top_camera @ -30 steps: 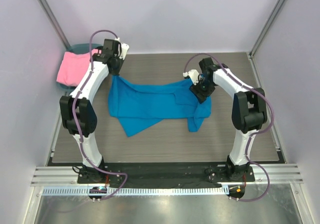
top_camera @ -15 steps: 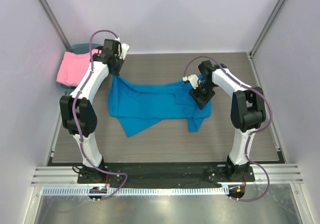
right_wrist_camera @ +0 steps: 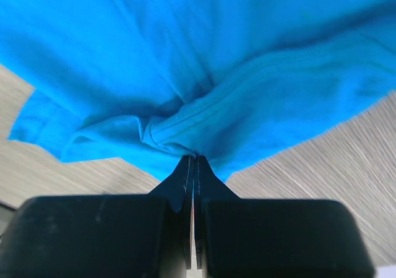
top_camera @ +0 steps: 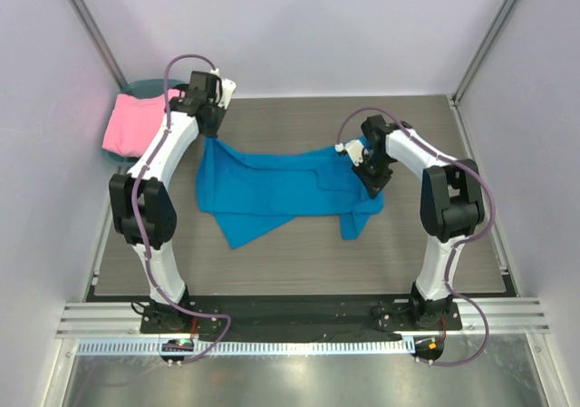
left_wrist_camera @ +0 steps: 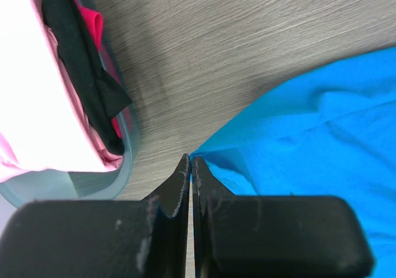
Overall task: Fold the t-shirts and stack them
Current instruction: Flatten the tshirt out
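Left hand (top_camera: 212,133), top view: pinched shut on the far-left corner of the blue t-shirt (top_camera: 272,189), which lies spread mid-counter (top_camera: 299,262). Right hand (top_camera: 367,169) closed on the shirt's right edge. Pink t-shirt (top_camera: 131,121) sits on the basket (top_camera: 145,87), far left.

Left wrist view: jaws together, blue hem caught at the tips. Dark t-shirt (left_wrist_camera: 74,49) lies beside the pink one in the basket.

Right wrist view: jaws together, a bunched blue fold nipped between them.
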You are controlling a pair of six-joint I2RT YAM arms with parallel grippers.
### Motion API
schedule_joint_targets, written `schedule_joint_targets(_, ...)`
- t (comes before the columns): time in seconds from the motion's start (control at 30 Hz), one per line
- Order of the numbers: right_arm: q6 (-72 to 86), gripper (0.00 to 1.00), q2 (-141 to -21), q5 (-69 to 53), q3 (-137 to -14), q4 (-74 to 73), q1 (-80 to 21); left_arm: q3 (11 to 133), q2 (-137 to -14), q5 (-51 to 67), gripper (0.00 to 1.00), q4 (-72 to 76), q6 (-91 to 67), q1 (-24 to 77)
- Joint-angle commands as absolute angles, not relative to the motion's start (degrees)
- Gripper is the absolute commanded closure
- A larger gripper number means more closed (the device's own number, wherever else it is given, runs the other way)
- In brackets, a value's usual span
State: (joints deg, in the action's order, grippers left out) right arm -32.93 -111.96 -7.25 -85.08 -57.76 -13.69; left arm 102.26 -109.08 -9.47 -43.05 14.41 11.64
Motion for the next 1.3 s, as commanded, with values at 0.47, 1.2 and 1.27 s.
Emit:
schedule_joint_targets(0.47, -34.7, 0.59, -88.3, -1.8, -64.6, -47.8, 1.6, 108.0, -109.7, -9.7, 1.00, -40.9, 14.9, 10.5)
schedule_joint_targets(1.2, -35.2, 0.63, -111.8, -17.1, -88.9, -54.6, -3.2, 104.5, -108.5, -10.9, 1.00, -41.3, 16.0, 12.8)
schedule_joint_targets(1.27, -35.0, 0.62, -112.2, -17.0, -89.6, -54.7, -3.3, 104.6, -108.5, -10.9, 1.00, -41.2, 15.9, 12.8)
